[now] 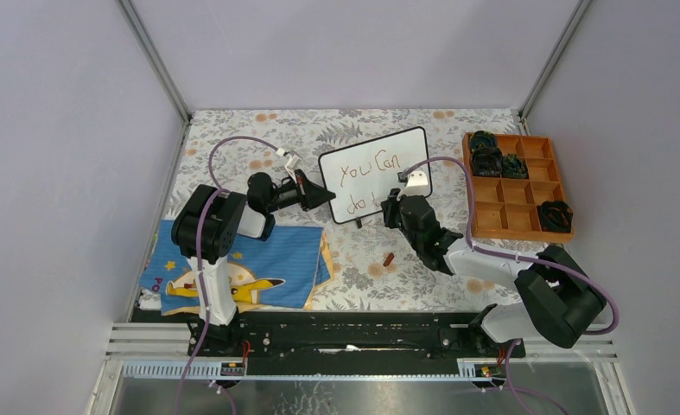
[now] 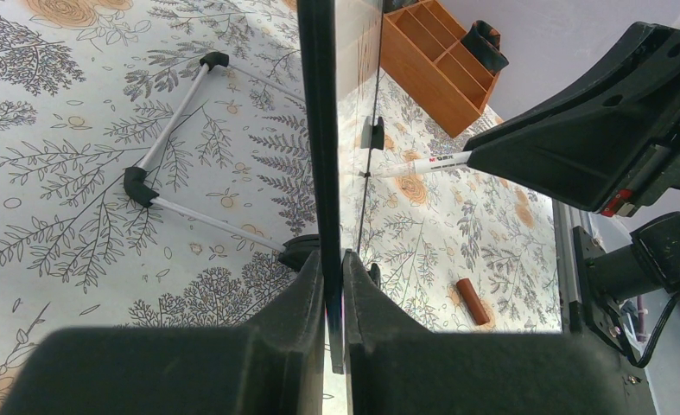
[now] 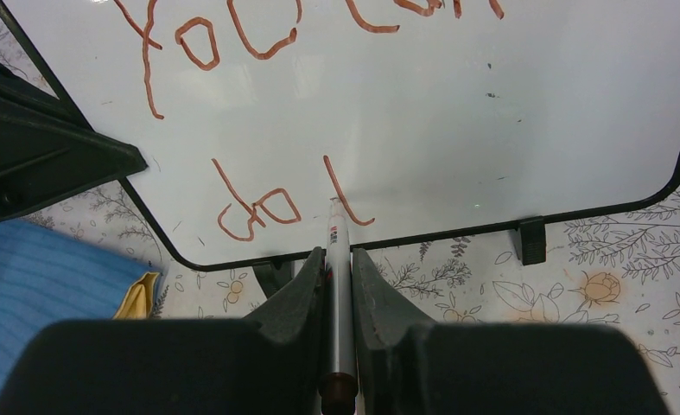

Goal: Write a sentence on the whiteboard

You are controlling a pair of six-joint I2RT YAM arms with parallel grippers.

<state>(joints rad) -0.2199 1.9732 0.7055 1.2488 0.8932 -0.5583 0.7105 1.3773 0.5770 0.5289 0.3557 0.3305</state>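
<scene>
You see an orange tray of dark bundles well right of the right gripper, a brown cap on the floral surface at its near side, a blue cartoon cloth near your left gripper

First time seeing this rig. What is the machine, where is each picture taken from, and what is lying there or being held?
Two robot arms are bolted at the near edge of the table, each with a two-finger gripper. One picture looks down from above and behind them; the other two come from cameras on the left and right wrists. The left gripper is shut on the edge of the whiteboard. The right gripper is shut on a marker, tip at the board, where the sentence reads "You Can do" plus one stroke. On the table lie a blue cloth, an orange tray and a small brown cylinder.
</scene>
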